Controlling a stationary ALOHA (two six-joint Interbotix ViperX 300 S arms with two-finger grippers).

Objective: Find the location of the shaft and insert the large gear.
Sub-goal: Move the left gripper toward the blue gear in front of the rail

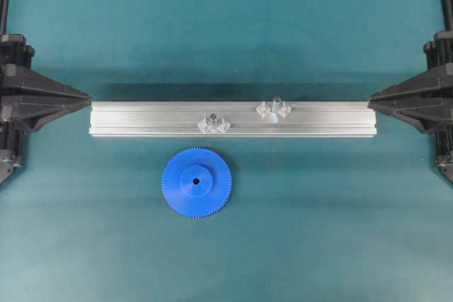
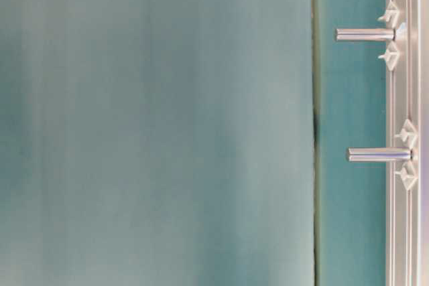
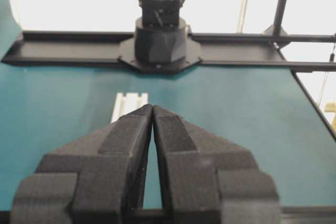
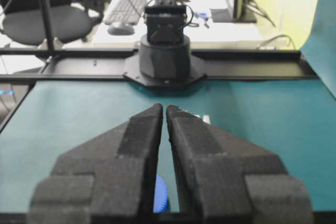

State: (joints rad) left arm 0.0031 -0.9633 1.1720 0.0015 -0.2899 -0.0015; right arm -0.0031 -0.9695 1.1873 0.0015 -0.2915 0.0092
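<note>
The large gear point(image 1: 197, 182), a bright blue toothed disc with a raised hub, lies flat on the teal mat just in front of the silver rail point(image 1: 141, 118). On the rail's right half stands the shaft point(image 1: 275, 107), a pale peg with clear diamond pieces at its base. A similar darker-tipped peg point(image 1: 212, 119) stands left of it. My left gripper point(image 1: 88, 95) is shut and empty at the rail's left end point(image 3: 128, 106). At the rail's right end is my right gripper point(image 1: 369, 97), shut and empty. A sliver of the gear point(image 4: 160, 195) shows behind its fingers.
In the table-level view, which is turned sideways, two pegs point(image 2: 365, 34) point(image 2: 379, 155) stick out from the rail point(image 2: 402, 232). I cannot tell which of them is the shaft. Each wrist view shows the opposite arm's black base point(image 3: 160, 38) point(image 4: 164, 51) at the mat's far edge.
</note>
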